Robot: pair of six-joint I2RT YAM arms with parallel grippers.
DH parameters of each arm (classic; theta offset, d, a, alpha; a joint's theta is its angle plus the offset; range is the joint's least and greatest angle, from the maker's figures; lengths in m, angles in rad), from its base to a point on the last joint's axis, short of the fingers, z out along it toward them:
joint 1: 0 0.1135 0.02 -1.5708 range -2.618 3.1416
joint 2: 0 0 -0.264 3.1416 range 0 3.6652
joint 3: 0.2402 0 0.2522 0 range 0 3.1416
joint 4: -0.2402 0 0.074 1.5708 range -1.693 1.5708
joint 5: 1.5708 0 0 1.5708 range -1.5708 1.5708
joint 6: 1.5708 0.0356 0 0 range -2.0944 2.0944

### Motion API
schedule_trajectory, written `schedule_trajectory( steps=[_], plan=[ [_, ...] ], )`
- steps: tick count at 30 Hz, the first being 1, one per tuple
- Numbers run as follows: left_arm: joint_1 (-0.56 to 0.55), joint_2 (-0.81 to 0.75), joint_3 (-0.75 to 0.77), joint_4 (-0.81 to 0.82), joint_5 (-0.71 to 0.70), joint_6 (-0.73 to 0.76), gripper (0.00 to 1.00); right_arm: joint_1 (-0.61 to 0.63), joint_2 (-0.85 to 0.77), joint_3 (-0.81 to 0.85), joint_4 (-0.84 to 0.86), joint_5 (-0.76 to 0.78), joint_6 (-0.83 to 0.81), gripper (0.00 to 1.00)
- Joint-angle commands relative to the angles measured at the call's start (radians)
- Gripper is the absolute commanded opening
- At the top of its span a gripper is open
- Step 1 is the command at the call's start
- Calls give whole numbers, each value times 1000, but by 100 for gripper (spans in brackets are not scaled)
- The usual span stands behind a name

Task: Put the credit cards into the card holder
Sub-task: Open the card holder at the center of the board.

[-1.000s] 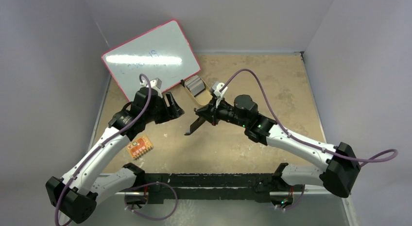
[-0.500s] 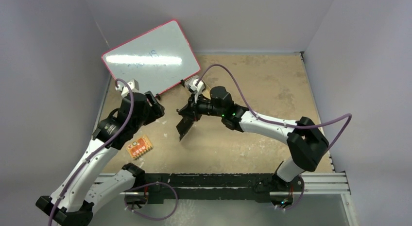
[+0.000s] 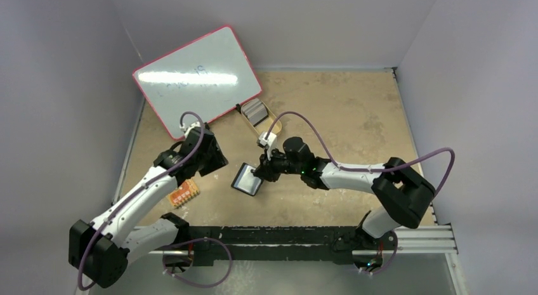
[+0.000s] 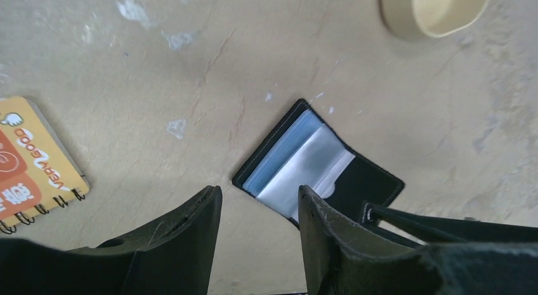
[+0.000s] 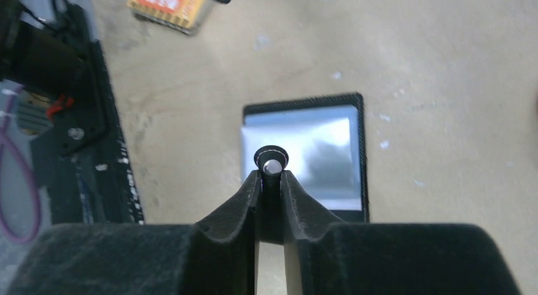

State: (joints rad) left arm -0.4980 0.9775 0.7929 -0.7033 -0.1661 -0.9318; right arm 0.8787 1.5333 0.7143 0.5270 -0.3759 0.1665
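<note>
While the right gripper [image 5: 271, 174] stands narrow, fingers pinched on the snap tab [image 5: 271, 160] of the card holder [image 5: 304, 149], the holder lies open and pockets-up on the table [image 3: 342, 117], between the two arms. Its tab end points toward the right arm and its sides sit skewed to the table edges. Left gripper [image 4: 257, 193]: fingers parted, nothing between them, hovering just short of the holder's near-left corner, with the clear pocket ahead and to its right. Credit cards [image 3: 255, 108]: a grey stack in the tan oval tray [image 3: 275, 122], well apart from the holder, on the far side of it from both bases. Both grippers look about equally far from the tray. Judgement: the left is the free one, so the fetch likely falls to it, reaching away from the bases and a little rightward past the holder. Writing: "VERY GOOD" reads on the orange spiral pad [image 4: 35, 162]; its other lettering is cut off. Faint blue scrawl on the pink-framed whiteboard [image 3: 196, 76], not legible. No brand visible on holder or cards.
</note>
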Motion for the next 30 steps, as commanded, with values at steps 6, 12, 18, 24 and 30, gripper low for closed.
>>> schedule_trajectory(
  steps=[6,12,18,24,30],
  plan=[
    [3,56,-79,207,157,-12,47,1,-141,-51,-194,206,21,36],
    [4,120,-123,229,146,0,47,2,-134,33,-405,410,202,42],
    [4,122,-130,229,131,22,51,2,-65,56,-526,519,456,51],
    [4,145,-142,253,164,66,53,3,-4,70,-526,494,514,56],
    [4,164,-130,248,173,94,56,3,41,66,-598,509,542,44]
  ],
)
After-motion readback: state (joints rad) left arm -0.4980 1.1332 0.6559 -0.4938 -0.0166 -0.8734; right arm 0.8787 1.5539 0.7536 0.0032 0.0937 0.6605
